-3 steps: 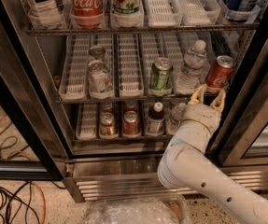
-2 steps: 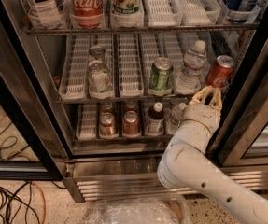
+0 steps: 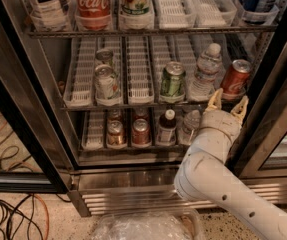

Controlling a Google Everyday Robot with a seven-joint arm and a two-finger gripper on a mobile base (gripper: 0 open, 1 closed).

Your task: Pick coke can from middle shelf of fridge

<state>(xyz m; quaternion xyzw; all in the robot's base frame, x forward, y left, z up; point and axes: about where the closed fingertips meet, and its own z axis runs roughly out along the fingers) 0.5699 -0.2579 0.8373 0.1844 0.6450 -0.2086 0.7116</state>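
Camera view down into the fridge [image 3: 133, 196]: stainless steel, black-framed glass doors, ribbed steel grille along the base at 6 o'clock.

Coke can [image 3: 235, 79]: red aluminium cylinder, white script, dull silver top. Stands upright at the 3 o'clock end of the middle shelf [image 3: 139, 69], close to the black door frame. Shelf itself: metal wire rack carrying long white slotted plastic lane trays, running front to back.

Gripper [image 3: 227, 104]: two tan, tapered fingers [image 3: 214, 100] on a smooth white, rounded arm [image 3: 218, 174]. Hovers at 6 o'clock of the coke can, at the shelf's front edge. Fingers spread apart and released, grasping nothing, tips just below the can's base; cannot tell whether touching it.

At 9 o'clock of the coke can, a clear ribbed water bottle [image 3: 205, 71] with a white cap, then a green can [image 3: 173, 81], then bare trays, then two silver cans [image 3: 106, 82] one behind the other in the same lane.

At 12 o'clock, on the rack above, a big red-labelled Coca-Cola bottle [image 3: 92, 4] among other tall bottles.

On the lowest rack, two small reddish cans [image 3: 141, 132] side by side and a dark bottle [image 3: 167, 126] with a white cap.

Below, a speckled pale floor [image 3: 43, 224]. Black and orange cables [image 3: 8, 214] looped loosely at 8 o'clock. Crinkled clear plastic wrap [image 3: 143, 226] at the bottom edge.
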